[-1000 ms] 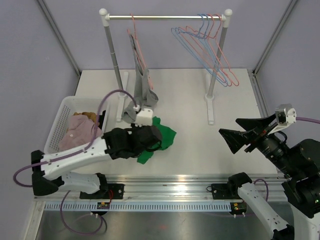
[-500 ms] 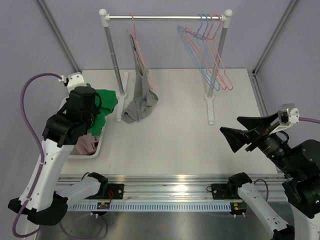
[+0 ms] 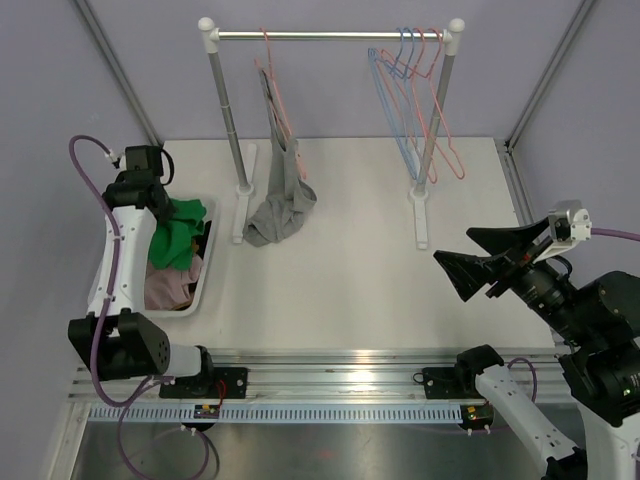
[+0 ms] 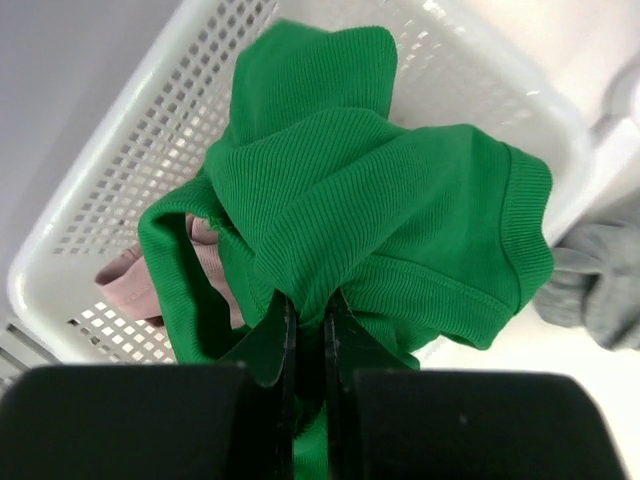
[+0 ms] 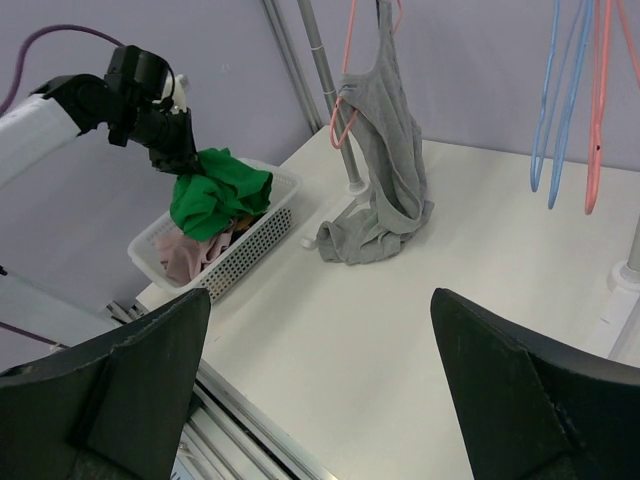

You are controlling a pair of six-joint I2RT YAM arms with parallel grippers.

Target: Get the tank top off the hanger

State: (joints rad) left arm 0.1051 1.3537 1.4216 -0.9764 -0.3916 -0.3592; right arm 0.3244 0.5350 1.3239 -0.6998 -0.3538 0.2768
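left gripper (image 4: 305, 315) pinched shut on a green top (image 4: 370, 200), held bunched over the basket (image 4: 120, 170). right gripper (image 5: 318, 305) wide, holding nothing, well apart. grey tank top (image 3: 280, 195) hangs on the pink hanger (image 3: 278, 90), lower end reaching the table (image 3: 380, 250).

Ribbed green knit garment (image 4: 380, 220), white perforated plastic basket (image 4: 110, 180), soft grey cloth tank top (image 3: 283, 195), shiny metal rail (image 3: 330, 35)

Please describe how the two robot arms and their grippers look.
The left arm has white links with black joints; the right arm is mostly black with a white wrist module. A purple cable runs along each. The left gripper and the right gripper have black fingers, the right's broad and wedge-shaped.
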